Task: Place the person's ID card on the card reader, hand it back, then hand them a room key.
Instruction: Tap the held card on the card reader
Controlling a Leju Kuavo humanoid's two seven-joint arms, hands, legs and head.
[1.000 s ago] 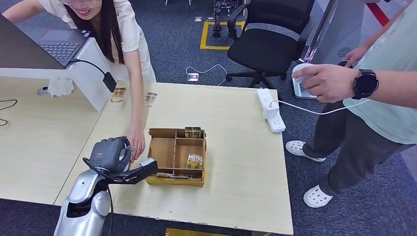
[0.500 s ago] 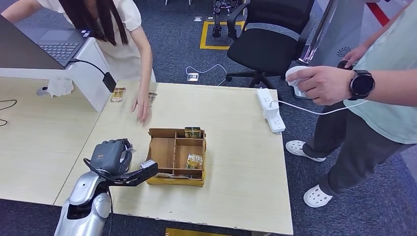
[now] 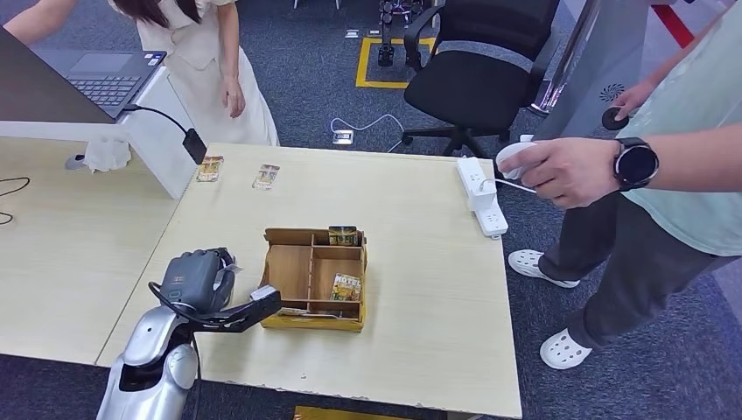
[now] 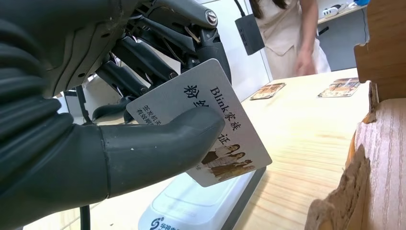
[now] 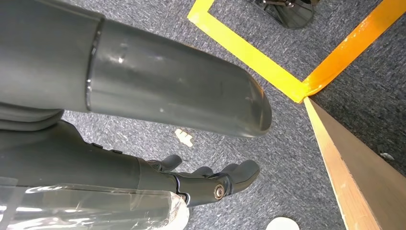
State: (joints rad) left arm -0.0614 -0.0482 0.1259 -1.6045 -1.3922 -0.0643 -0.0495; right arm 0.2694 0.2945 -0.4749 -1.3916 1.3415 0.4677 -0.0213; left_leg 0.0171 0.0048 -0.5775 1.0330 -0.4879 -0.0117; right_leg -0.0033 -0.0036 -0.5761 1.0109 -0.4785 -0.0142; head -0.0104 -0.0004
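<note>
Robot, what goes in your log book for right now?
left hand: holds ID card | card: above card reader | right hand: hanging, holds nothing | person: behind table

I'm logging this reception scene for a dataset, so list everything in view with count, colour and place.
ID card: one, white with black print, pinched in the left hand above the card reader.
Card reader: one, white, on the table under the card.
Wooden organiser: one, brown, mid table, cards in its compartments.
Loose cards: two, patterned, far table edge.
Table: one, light wood.
Power strip: one, white, far right table corner.
Laptop: one, grey, raised counter, far left.
Office chair: one, black, behind the table.
People: two, one in cream far left, one in green right.
Left hand: grey, near the organiser.
Right hand: dark, hanging over carpet.
</note>
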